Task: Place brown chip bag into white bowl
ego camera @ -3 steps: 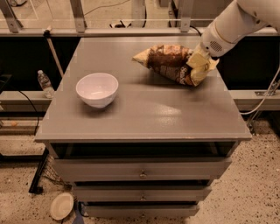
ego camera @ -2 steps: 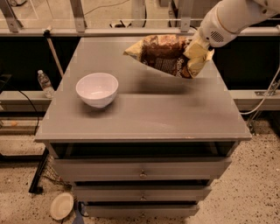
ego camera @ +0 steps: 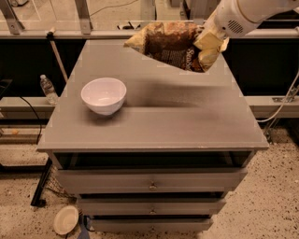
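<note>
The brown chip bag [ego camera: 170, 44] is dark brown with yellow-tan ends and white lettering. The gripper [ego camera: 209, 46] clasping it at far right is cream-yellow, on a white arm [ego camera: 243, 14]. The white bowl [ego camera: 103, 95] is plain glossy white; the surface [ego camera: 177, 121] is flat grey.

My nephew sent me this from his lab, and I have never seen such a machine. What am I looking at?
The white limb entering at the top right is a robot arm. Its grasping tip, the end effector, is clamped on the right end of a brown chip bag and holds it in the air over the back of a grey drawer cabinet. An empty white bowl stands on the cabinet top, to the left. The single camera looks down on the cabinet from the front. A water bottle stands at the left, and a pale plate lies on the floor.
</note>
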`<state>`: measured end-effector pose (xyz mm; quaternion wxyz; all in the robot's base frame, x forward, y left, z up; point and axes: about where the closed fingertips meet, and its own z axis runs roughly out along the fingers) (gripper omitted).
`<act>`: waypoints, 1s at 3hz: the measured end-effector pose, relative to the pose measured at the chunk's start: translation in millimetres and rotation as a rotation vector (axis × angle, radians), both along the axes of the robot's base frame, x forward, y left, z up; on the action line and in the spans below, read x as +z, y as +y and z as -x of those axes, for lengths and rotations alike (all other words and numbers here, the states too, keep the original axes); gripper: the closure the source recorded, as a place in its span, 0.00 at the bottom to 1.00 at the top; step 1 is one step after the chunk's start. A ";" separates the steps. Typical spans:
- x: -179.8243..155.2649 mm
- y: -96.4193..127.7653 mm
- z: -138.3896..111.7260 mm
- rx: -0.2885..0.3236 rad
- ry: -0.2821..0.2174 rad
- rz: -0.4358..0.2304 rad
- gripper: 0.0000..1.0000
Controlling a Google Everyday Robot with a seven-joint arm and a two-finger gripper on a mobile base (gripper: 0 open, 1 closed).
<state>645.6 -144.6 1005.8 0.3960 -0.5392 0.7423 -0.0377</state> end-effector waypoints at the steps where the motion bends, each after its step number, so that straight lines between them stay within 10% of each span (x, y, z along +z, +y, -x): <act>1: 15.1 18.2 4.0 0.074 -0.025 0.004 1.00; 3: 48.2 90.1 47.5 0.365 -0.104 -0.003 1.00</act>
